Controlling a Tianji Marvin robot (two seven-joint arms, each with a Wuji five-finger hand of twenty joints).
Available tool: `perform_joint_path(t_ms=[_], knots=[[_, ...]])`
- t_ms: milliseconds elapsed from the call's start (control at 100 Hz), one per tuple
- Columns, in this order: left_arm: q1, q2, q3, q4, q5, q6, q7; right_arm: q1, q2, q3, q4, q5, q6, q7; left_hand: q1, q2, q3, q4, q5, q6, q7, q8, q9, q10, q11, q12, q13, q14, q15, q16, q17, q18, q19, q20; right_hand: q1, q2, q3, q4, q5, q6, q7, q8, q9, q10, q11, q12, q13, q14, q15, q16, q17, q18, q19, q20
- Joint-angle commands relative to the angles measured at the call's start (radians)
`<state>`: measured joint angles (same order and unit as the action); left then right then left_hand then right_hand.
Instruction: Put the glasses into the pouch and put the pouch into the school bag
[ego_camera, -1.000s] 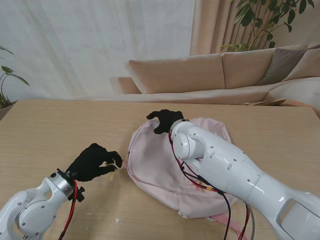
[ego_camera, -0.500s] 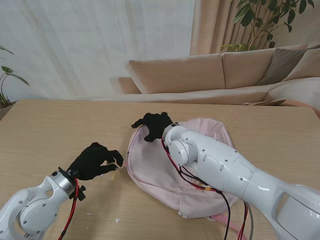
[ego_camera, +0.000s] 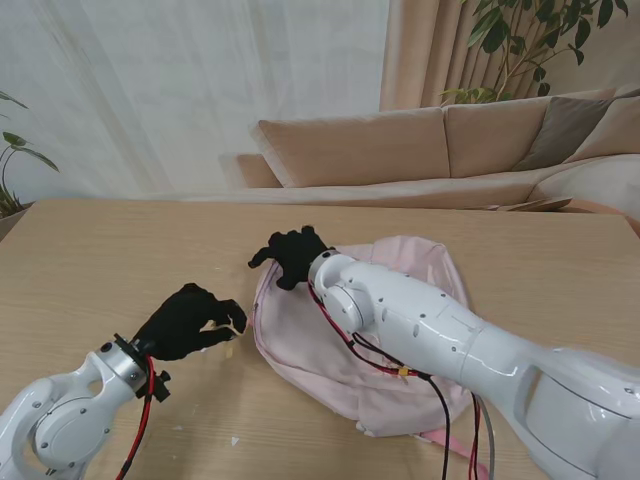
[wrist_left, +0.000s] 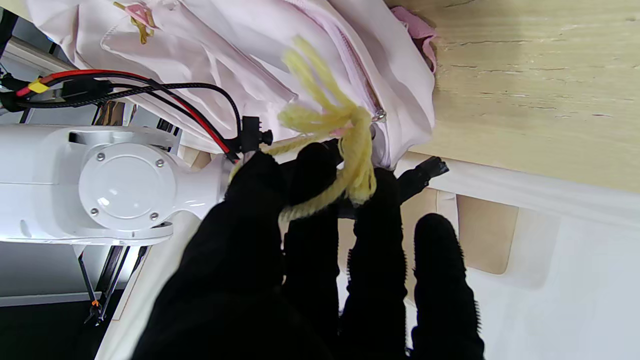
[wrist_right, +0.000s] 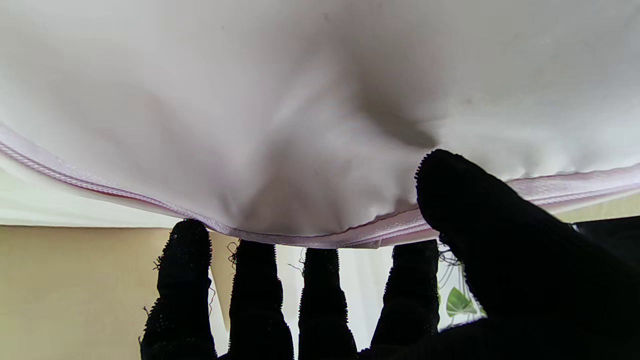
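The pink school bag (ego_camera: 320, 350) lies flat on the wooden table (ego_camera: 120, 250), its zipper (wrist_left: 357, 75) running to the edge nearest my left hand. My left hand (ego_camera: 190, 322) sits just left of the bag, its fingers (wrist_left: 310, 210) shut on the yellow yarn zipper pull (wrist_left: 350, 135). My right hand (ego_camera: 292, 252) rests at the bag's far left rim with fingers spread; in the right wrist view its fingertips (wrist_right: 320, 260) touch the bag's piped edge (wrist_right: 300, 240). Neither glasses nor pouch shows in any view.
My right forearm (ego_camera: 430, 320) lies across the bag, with red and black cables (ego_camera: 375, 355) hanging over the fabric. A beige sofa (ego_camera: 450, 140) and a leafy plant (ego_camera: 520, 40) stand beyond the table's far edge.
My right hand has slid leftward along the bag's far rim, and its fingers now reach past the left edge. The left hand has stayed put, still gripping the yarn pull.
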<state>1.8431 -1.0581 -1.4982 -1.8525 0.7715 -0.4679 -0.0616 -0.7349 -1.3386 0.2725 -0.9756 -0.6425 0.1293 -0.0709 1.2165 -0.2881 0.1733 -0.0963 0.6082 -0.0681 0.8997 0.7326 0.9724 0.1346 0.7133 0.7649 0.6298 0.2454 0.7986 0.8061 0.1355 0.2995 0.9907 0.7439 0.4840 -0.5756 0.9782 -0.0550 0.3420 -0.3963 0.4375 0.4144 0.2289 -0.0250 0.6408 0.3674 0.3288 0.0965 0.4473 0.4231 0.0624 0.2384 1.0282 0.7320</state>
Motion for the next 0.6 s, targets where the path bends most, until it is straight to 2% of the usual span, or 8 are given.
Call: perform_joint_path(t_ms=[0,150,170,210,280,450,510,590], knots=[[0.022,-0.005,-0.006,-0.016,-0.003,-0.016,-0.014,0.008,-0.012,-0.005,0.012,0.004,-0.004,0.013,0.044,0.073,0.035,0.029,0.053,-0.058,0.065,0.035,0.017,0.010,0.011,0.016,-0.007,0.006,0.011,0.003,-0.009,0.010,0.014,0.015,0.018,0.027,0.006,-0.008,0.048,-0.036,0.028,0.019,-0.009,-0.014,0.008,-0.004,-0.023,-0.029,0.006,-0.022,-0.003,-0.027,-0.018,0.000],[0.039,-0.008,-0.022,-0.027,-0.010,-0.040,-0.002,0.022,-0.029,-0.018,0.048,0.021,-0.016,0.019,0.045,0.074,0.036,0.029,0.053,-0.057,0.064,0.036,0.017,0.010,0.011,0.016,-0.007,0.007,0.011,0.003,-0.008,0.012,0.014,0.015,0.053,0.058,-0.011,-0.012,0.214,-0.059,0.146,0.054,0.011,-0.026,0.009,-0.006,-0.023,-0.036,0.014,-0.022,-0.004,-0.031,-0.017,0.000],[0.041,-0.008,-0.024,-0.028,-0.009,-0.043,0.000,0.024,-0.031,-0.020,0.053,0.023,-0.019,0.020,0.044,0.074,0.035,0.029,0.053,-0.057,0.064,0.036,0.017,0.010,0.011,0.016,-0.007,0.008,0.011,0.003,-0.008,0.012,0.014,0.015,0.065,0.056,-0.020,-0.032,0.237,-0.065,0.163,0.044,0.015,-0.029,0.010,-0.006,-0.024,-0.037,0.016,-0.023,-0.004,-0.031,-0.017,0.000],[0.044,-0.008,-0.028,-0.031,-0.007,-0.047,0.002,0.026,-0.035,-0.023,0.060,0.026,-0.024,0.020,0.044,0.074,0.036,0.029,0.053,-0.058,0.064,0.036,0.017,0.009,0.011,0.015,-0.007,0.008,0.010,0.003,-0.008,0.012,0.014,0.015,0.097,0.043,-0.056,-0.101,0.268,-0.097,0.329,-0.066,0.032,-0.039,0.010,-0.007,-0.021,-0.041,0.022,-0.025,-0.003,-0.034,-0.016,0.000],[0.046,-0.008,-0.031,-0.034,-0.003,-0.051,0.004,0.026,-0.040,-0.022,0.071,0.028,-0.030,0.009,0.043,0.074,0.035,0.029,0.053,-0.059,0.064,0.037,0.018,0.008,0.010,0.015,-0.005,0.006,0.010,0.003,-0.008,0.012,0.014,0.015,0.111,0.085,-0.109,-0.120,0.368,-0.120,0.485,-0.105,0.105,-0.074,0.000,-0.015,-0.003,-0.041,0.028,-0.027,0.006,-0.035,-0.010,-0.002],[0.042,-0.007,-0.028,-0.025,0.003,-0.043,-0.002,0.016,-0.023,0.006,0.038,0.039,-0.030,0.011,0.044,0.074,0.036,0.028,0.053,-0.058,0.064,0.037,0.016,0.008,0.009,0.015,-0.007,0.006,0.008,0.002,-0.009,0.010,0.013,0.014,0.112,0.185,-0.152,-0.095,0.425,0.001,0.504,0.107,0.394,-0.132,-0.039,-0.020,0.104,-0.042,0.043,-0.035,0.037,-0.018,0.016,-0.020],[0.043,-0.006,-0.027,-0.019,0.004,-0.040,-0.003,0.011,-0.016,0.022,0.024,0.050,-0.021,0.017,0.043,0.074,0.035,0.028,0.053,-0.058,0.063,0.036,0.015,0.007,0.008,0.015,-0.010,0.005,0.007,0.002,-0.010,0.010,0.012,0.014,0.115,0.205,-0.141,-0.081,0.415,0.045,0.502,0.186,0.602,-0.098,-0.016,0.035,0.228,-0.041,0.069,-0.026,0.072,0.001,0.037,-0.029],[0.044,-0.006,-0.027,-0.013,0.008,-0.035,0.000,0.000,-0.012,0.053,0.007,0.095,0.002,0.037,0.043,0.074,0.035,0.028,0.052,-0.060,0.062,0.036,0.014,0.006,0.008,0.015,-0.011,0.005,0.006,0.001,-0.011,0.010,0.011,0.014,0.138,0.209,-0.123,-0.073,0.410,0.136,0.528,0.222,0.696,-0.013,0.122,0.151,0.362,-0.020,0.168,0.030,0.136,0.022,0.091,-0.021]])
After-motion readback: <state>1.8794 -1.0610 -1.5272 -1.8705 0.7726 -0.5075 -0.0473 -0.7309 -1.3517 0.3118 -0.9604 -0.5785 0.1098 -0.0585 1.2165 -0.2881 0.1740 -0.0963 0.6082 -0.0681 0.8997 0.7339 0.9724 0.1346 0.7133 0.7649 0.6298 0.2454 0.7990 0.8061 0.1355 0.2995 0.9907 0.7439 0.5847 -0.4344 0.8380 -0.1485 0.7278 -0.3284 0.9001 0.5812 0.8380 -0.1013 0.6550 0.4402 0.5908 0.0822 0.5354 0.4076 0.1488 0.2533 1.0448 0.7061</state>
